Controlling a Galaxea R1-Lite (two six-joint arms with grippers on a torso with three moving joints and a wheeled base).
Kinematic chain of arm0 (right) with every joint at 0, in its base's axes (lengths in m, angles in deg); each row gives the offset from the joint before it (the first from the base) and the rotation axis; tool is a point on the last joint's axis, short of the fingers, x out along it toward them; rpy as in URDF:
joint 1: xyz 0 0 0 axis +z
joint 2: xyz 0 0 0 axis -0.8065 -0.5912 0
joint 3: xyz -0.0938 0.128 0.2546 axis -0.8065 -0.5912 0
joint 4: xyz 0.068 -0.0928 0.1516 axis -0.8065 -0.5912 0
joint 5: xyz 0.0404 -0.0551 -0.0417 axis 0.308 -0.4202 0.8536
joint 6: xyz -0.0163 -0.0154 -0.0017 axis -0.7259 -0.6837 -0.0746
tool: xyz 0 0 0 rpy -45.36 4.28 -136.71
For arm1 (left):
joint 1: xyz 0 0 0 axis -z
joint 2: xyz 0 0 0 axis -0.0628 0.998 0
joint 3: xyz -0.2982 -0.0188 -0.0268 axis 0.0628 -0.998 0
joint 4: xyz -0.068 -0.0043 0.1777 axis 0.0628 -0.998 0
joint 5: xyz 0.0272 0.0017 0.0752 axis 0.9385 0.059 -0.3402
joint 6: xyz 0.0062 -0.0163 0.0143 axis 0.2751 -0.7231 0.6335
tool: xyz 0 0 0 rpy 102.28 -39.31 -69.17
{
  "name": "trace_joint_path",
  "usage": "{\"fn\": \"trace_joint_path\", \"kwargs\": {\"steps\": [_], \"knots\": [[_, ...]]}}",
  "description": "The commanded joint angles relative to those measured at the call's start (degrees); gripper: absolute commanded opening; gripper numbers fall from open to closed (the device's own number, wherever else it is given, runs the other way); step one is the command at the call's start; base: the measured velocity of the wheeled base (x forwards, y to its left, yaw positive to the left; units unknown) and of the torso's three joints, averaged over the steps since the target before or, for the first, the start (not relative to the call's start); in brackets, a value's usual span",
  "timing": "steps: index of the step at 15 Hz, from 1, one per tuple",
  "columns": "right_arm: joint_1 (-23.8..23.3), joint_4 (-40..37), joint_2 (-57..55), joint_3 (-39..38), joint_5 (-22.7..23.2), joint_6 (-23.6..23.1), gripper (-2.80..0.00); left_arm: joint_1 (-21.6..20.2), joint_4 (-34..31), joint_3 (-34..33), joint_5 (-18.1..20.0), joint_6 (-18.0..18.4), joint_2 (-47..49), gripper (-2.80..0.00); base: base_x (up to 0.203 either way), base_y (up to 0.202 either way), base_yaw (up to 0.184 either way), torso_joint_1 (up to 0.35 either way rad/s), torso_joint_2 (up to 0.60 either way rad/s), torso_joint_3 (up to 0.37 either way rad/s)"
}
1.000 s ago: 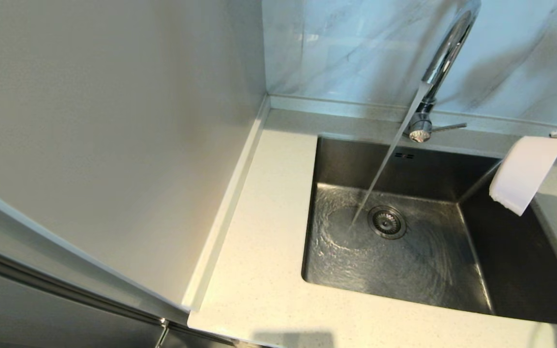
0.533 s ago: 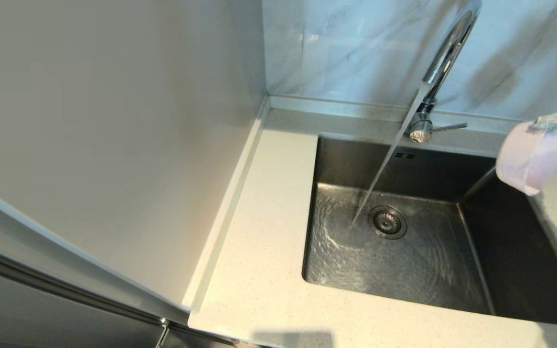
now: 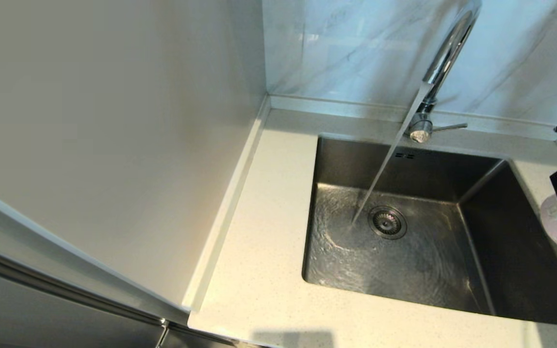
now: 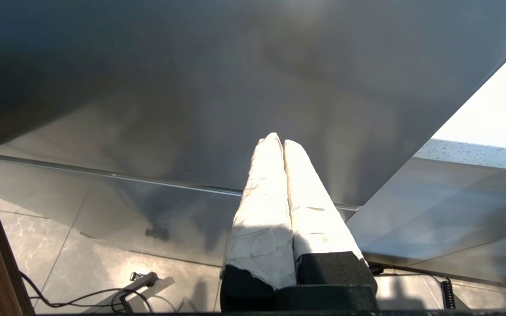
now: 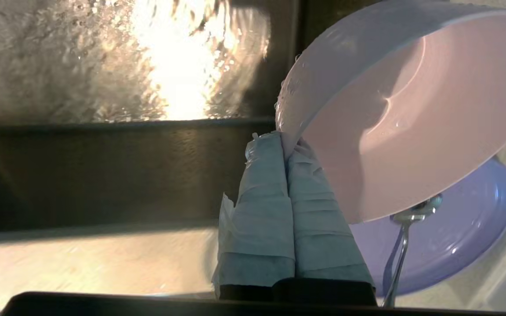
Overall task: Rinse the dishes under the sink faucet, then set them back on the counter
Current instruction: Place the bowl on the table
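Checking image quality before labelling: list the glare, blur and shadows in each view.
Head view: running water glints on the brushed steel sink floor. Right wrist view: blown-out glare on the wet basin; the pale pink round bowl, pinched by the right gripper, shades the lilac-purple plate. Left wrist view: sunlit taped fingers, dim surroundings.

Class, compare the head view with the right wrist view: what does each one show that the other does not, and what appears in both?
Only the head view shows the faucet, its running stream, the drain strainer and the wall tiles.

Only the right wrist view shows the purple plate, with a metal utensil on it.

Both show the wet sink, the counter and the right gripper with the tilted pink bowl.
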Motion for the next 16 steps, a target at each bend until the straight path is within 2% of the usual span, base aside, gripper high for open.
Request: {"fn": "trace_joint_path", "kwargs": {"steps": [1, 3, 4, 8, 10, 16], "knots": [[-1.14, 3.67, -1.76, -4.51, -0.34, -0.94, -2.80, 0.00, 0.00, 0.00, 0.06, 0.00, 0.00, -2.80, 0.000, 0.000, 0.000, 0.000, 0.00, 0.000], [-2.52, 9.64, -2.51, -8.13, -2.54, -3.14, -2.80, 0.00, 0.00, 0.00, -0.02, 0.00, 0.00, -2.80, 0.000, 0.000, 0.000, 0.000, 0.00, 0.000], [-3.15, 10.21, -3.10, -8.22, -3.58, -3.66, -2.80, 0.00, 0.00, 0.00, -0.02, 0.00, 0.00, -2.80, 0.000, 0.000, 0.000, 0.000, 0.00, 0.000], [-4.35, 12.60, -4.71, -7.80, -7.92, -3.48, -2.80, 0.00, 0.00, 0.00, -0.01, 0.00, 0.00, -2.80, 0.000, 0.000, 0.000, 0.000, 0.00, 0.000], [-4.85, 17.09, -5.79, -7.77, -10.05, -3.58, -2.80, 0.00, 0.00, 0.00, -0.02, 0.00, 0.00, -2.80, 0.000, 0.000, 0.000, 0.000, 0.00, 0.000], [-6.85, 18.07, -7.12, -6.08, -14.98, -4.04, -2.80, 0.00, 0.00, 0.00, -0.02, 0.00, 0.00, -2.80, 0.000, 0.000, 0.000, 0.000, 0.00, 0.000]]}}
